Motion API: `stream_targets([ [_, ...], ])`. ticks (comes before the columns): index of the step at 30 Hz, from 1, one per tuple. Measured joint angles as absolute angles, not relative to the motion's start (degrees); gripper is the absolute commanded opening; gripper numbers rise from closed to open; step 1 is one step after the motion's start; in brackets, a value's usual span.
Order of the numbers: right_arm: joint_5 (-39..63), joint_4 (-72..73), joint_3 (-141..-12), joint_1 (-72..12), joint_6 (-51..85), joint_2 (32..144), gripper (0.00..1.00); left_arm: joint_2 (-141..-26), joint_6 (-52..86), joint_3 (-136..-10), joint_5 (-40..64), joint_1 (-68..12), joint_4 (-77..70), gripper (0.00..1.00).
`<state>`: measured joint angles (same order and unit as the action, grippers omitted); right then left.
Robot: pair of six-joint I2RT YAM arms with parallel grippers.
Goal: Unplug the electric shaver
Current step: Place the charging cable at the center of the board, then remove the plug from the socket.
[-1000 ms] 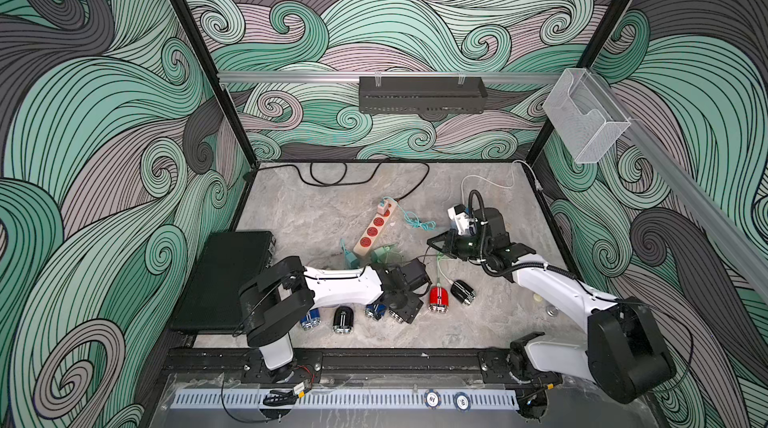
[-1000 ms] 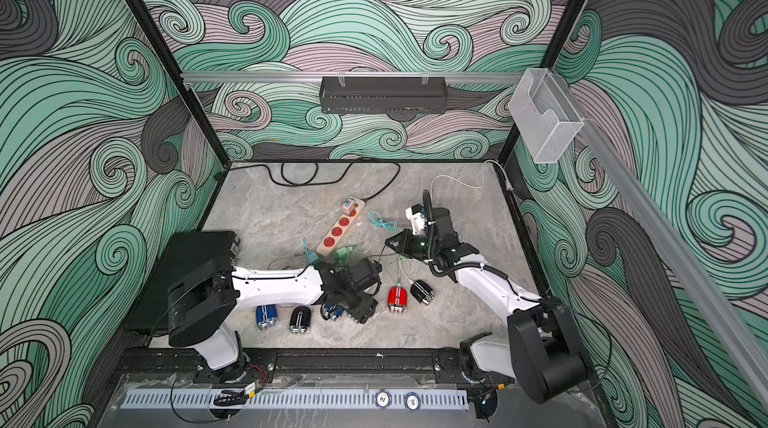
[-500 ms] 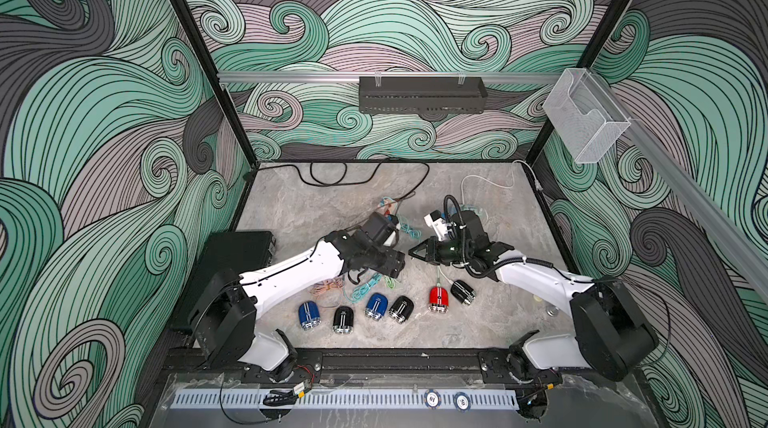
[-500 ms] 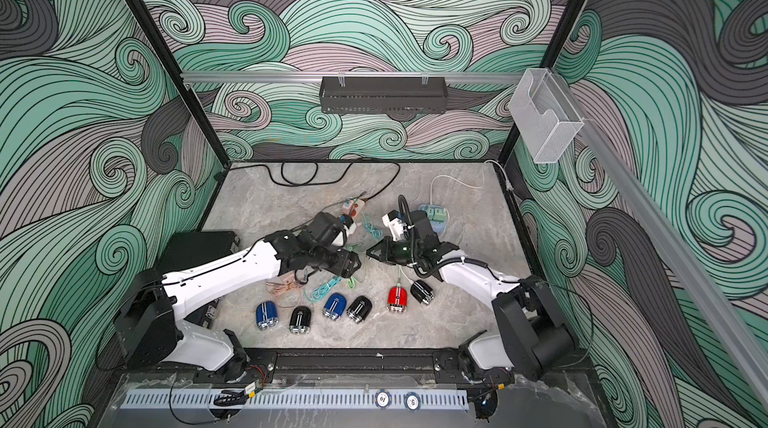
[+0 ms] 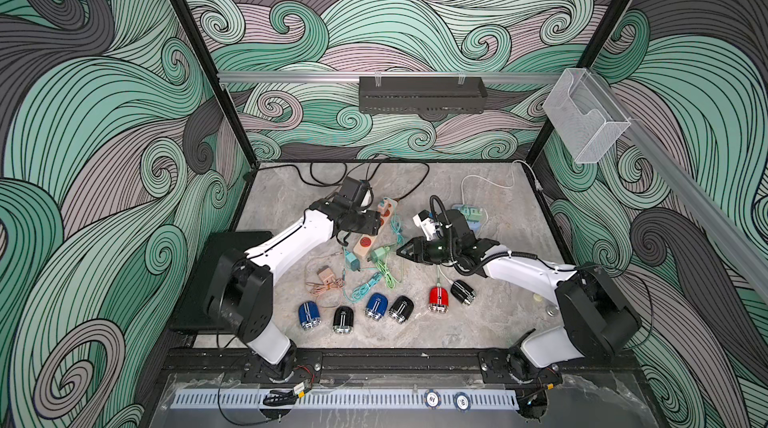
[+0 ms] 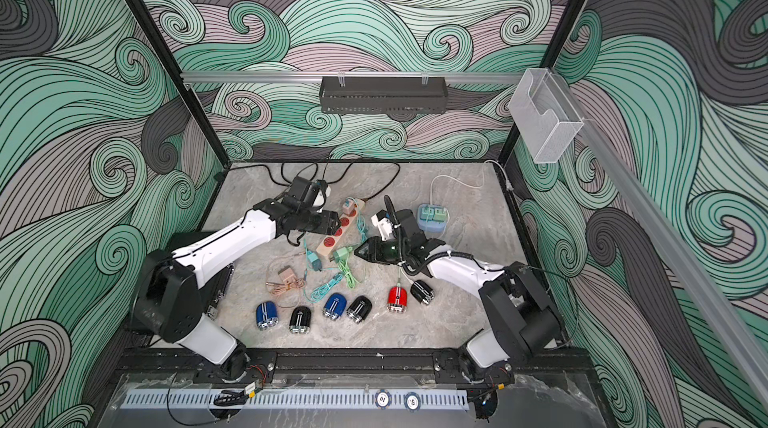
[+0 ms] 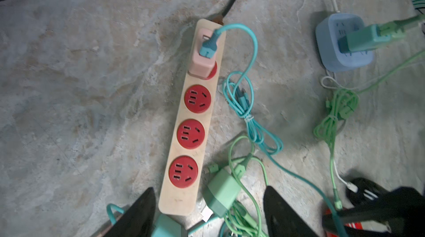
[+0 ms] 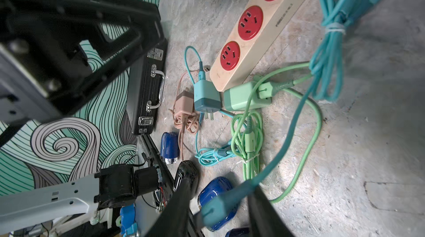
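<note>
Left arm: stretched to the surface's (image 5: 519,214) centre; left hand (image 7: 208,210) held open, empty, above beige red-socketed power strip (image 7: 190,112).
Right arm: bent low; right hand (image 8: 218,210) parted wider than teal cable connector (image 8: 218,204) between.
Shaver: red electric shaver (image 5: 438,299) seen near front edge.
Left wrist view: green cable (image 7: 331,166) seen reaching it.

Two white-and-black arms on a black rail (image 5: 395,357).
The left arm (image 5: 291,241) and right arm (image 5: 519,270) have white shells between bulky black joint housings. A ribbed black hose (image 5: 435,208) loops at the right wrist beside a small green light (image 6: 390,246). Both end in black wedge-shaped fingers (image 7: 138,212).
</note>
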<state>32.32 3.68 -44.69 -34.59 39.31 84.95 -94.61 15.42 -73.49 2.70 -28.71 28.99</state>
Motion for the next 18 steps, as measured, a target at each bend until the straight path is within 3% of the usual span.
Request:
stream_targets([
  [9, 26.3, -2.4, -44.4, -34.2, 36.8, 76.4, 0.50, -109.9, 11.3, -88.7, 0.1, -27.4, 31.7, 0.55],
  [18, 24.3, -5.1, -42.5, -32.1, 35.5, 72.9, 0.49, -116.6, 7.9, -93.6, 0.0, -27.4, 32.2, 0.53],
])
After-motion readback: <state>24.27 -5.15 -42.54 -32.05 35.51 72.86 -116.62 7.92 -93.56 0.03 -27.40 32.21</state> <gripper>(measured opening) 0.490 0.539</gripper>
